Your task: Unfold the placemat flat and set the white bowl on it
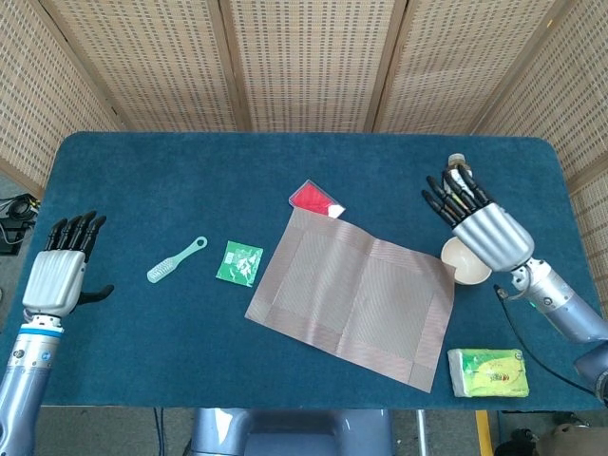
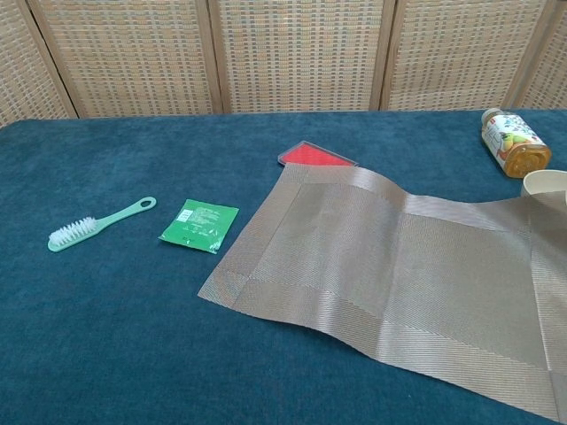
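Observation:
The brown woven placemat (image 1: 353, 296) (image 2: 390, 274) lies spread on the blue table, its far right edge riding up against the white bowl (image 1: 460, 270) (image 2: 546, 184). My right hand (image 1: 475, 220) hovers above the bowl with its fingers spread, holding nothing, and partly covers it in the head view. It does not show in the chest view. My left hand (image 1: 59, 271) stays at the table's left edge, fingers apart and empty.
A juice bottle (image 2: 512, 142) lies behind the bowl. A red card (image 1: 314, 199) peeks from under the mat's far corner. A green packet (image 1: 238, 262) and a mint brush (image 1: 176, 260) lie left of the mat. A green-yellow pack (image 1: 488, 372) sits at front right.

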Controlling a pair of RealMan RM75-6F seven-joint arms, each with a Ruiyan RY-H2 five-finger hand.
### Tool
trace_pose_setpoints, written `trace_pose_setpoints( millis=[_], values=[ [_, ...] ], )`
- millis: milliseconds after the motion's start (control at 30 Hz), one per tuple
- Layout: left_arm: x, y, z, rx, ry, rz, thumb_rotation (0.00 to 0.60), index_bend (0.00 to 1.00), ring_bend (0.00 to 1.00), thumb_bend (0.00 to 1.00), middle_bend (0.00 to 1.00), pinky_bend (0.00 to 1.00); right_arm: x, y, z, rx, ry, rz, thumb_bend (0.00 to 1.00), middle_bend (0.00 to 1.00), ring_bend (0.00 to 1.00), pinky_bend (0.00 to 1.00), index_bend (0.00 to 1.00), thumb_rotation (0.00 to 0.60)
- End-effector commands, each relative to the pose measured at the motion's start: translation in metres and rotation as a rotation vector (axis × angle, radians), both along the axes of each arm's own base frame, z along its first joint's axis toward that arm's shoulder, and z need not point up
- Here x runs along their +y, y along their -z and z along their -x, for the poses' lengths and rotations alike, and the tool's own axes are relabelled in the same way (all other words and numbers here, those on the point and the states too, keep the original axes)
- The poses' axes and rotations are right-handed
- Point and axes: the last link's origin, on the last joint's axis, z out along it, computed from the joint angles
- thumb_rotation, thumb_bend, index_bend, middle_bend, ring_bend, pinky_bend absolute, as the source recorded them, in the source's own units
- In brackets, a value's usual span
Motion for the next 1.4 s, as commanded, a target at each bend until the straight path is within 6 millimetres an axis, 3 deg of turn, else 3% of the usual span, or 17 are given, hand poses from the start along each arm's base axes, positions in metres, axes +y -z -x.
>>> trace_pose_setpoints(
  millis=[33,300,567,733,800,933,1400],
  values=[
    [0.003,0.005,-0.001,0.017,0.014,0.012,0.6,0.0,0.0,0.0,0.0,0.0,0.029,0.007,0.02,-0.354,0.182,-0.02,0.0,0.0,0.0,0.0,0.0,0.6],
    [0.02,0.031,-0.008,0.056,0.153,0.071,0.6,0.0,0.0,0.0,0.0,0.0,0.087,0.05,0.025,-0.639,0.366,-0.154,0.0,0.0,0.0,0.0,0.0,0.6],
    [0.042,0.066,-0.018,0.08,0.318,0.21,0.6,0.0,0.0,0.0,0.0,0.0,0.119,0.066,0.033,-0.701,0.469,-0.165,0.0,0.0,0.0,0.0,0.0,0.6],
    [0.056,0.087,-0.029,0.13,0.399,0.29,0.6,0.0,0.0,0.0,0.0,0.0,0.13,0.075,0.04,-0.719,0.506,-0.174,0.0,0.0,0.0,0.0,0.0,0.6],
    [0.07,0.108,-0.041,0.179,0.471,0.352,0.6,0.0,0.0,0.0,0.0,0.0,0.133,0.076,0.043,-0.726,0.516,-0.172,0.0,0.0,0.0,0.0,0.0,0.6],
    [0.081,0.131,-0.049,0.22,0.551,0.406,0.6,0.01,0.0,0.0,0.0,0.0,0.133,0.075,0.044,-0.728,0.514,-0.166,0.0,0.0,0.0,0.0,0.0,0.6],
    [0.069,0.182,-0.052,0.225,0.672,0.518,0.6,0.14,0.0,0.0,0.0,0.0,0.135,0.072,0.043,-0.74,0.511,-0.16,0.0,0.0,0.0,0.0,0.0,0.6]
  ],
)
